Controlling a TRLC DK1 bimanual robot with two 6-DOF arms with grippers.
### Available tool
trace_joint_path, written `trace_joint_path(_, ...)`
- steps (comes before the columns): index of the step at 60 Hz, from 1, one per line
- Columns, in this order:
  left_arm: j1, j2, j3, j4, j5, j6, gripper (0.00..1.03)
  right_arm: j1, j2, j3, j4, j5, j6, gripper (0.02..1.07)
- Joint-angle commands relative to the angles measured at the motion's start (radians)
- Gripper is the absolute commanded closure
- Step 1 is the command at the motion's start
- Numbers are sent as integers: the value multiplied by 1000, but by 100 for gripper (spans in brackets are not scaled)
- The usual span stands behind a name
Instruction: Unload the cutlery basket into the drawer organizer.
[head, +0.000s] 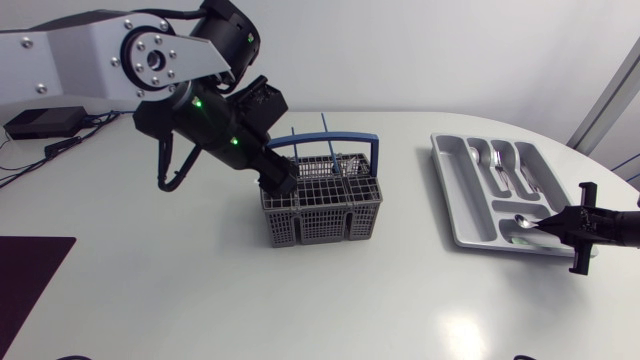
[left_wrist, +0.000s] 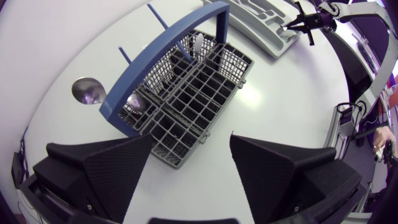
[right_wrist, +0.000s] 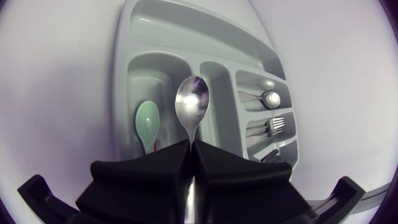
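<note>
Cutlery basket (head: 322, 200), a grey mesh type with a blue handle (left_wrist: 168, 46), is located directly ahead of and below the left gripper (left_wrist: 191, 138). The left gripper's fingers are spread wide and nothing is gripped between them; the basket's nearest corner is seen just beside one finger. A metal spoon (left_wrist: 135, 102) is stood in a basket cell near one post of the handle, ahead of that same finger.

Drawer organizer (head: 462, 190), a grey moulded tray, is placed on the white table (head: 200, 300), well apart from the left gripper and directly under the right gripper (right_wrist: 189, 149). The right gripper is clenched on the handle of a steel spoon (right_wrist: 191, 102), whose bowl is held out ahead of the fingertips, above the organizer's compartments. A pale green spoon (right_wrist: 148, 121) is laid in the compartment just beside the held spoon. Forks (right_wrist: 275, 126) and a further spoon (right_wrist: 270, 98) are laid in compartments farther to the other side of the right gripper.
</note>
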Motion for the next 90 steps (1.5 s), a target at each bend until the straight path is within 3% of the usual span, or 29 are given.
trace_joint_path(1, -9, -21, -30, 9, -12, 25, 11, 13, 30, -43, 29, 19, -40, 96)
trace_joint_path(7, -15, -34, -56, 21, -27, 34, 11, 13, 32, -64, 60, 22, -34, 85)
trace_joint_path(13, -28, -57, -94, 36, -48, 61, 11, 11, 15, -69, 69, 21, -5, 46)
trace_joint_path(19, -35, -90, -128, 55, -50, 82, 11, 11, -46, -74, 58, 7, 58, 20)
trace_joint_path(26, -60, -133, -197, 85, -74, 125, 11, 27, -149, -75, -5, -19, 130, 11)
trace_joint_path(34, -84, -187, -306, 154, -102, 166, 11, 77, -280, -77, -105, -50, 259, 11)
trace_joint_path(41, -107, -233, -412, 240, -156, 208, 11, 166, -378, -117, -111, -65, 423, 11)
trace_joint_path(51, -114, -277, -542, 352, -200, 255, 13, 326, -436, -153, -9, -65, 758, 12)
trace_joint_path(60, -109, -305, -625, 428, -211, 291, 20, 469, -404, -152, 95, -40, 997, 15)
trace_joint_path(66, -114, -313, -672, 483, -229, 320, 30, 548, -353, -123, 146, -14, 1129, 17)
trace_joint_path(75, -115, -314, -711, 556, -237, 344, 47, 659, -275, -61, 175, 36, 1245, 34)
trace_joint_path(82, -117, -302, -728, 595, -237, 344, 49, 708, -230, -8, 201, 68, 1316, 48)
trace_joint_path(90, -120, -264, -749, 661, -237, 343, 70, 740, -175, 66, 208, 75, 1386, 63)
